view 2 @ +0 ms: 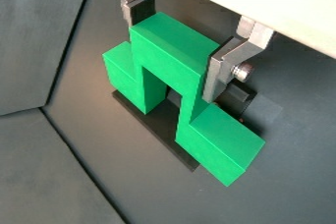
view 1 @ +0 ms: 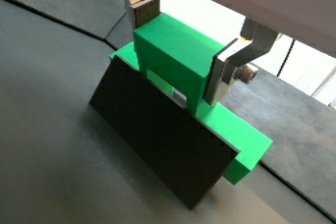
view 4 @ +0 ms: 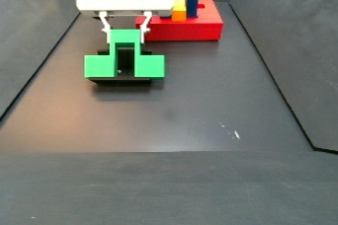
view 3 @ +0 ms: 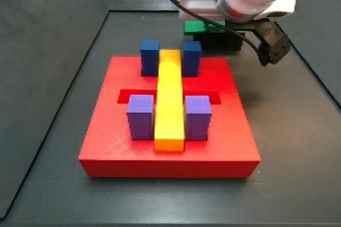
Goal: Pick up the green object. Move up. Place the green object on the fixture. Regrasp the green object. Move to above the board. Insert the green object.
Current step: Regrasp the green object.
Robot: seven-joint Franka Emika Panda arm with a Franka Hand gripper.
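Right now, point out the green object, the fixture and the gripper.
green object (view 2: pixel 223 149), a wrist view, on its near leg.
fixture (view 1: pixel 157 144), a wrist view, on its dark flat face.
gripper (view 4: pixel 126 34), a side view, midway between fingertips, over the green object's middle cube.

The gripper (view 1: pixel 188 53) straddles the raised middle cube of the green object (view 1: pixel 184 66), one finger on each side. The piece rests against the black fixture (view 1: pixel 157 135).

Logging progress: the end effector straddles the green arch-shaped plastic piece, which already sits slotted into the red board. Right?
No. The green arch-shaped plastic piece rests on the black fixture, apart from the red board, as a side view shows. The end effector does straddle its raised middle.
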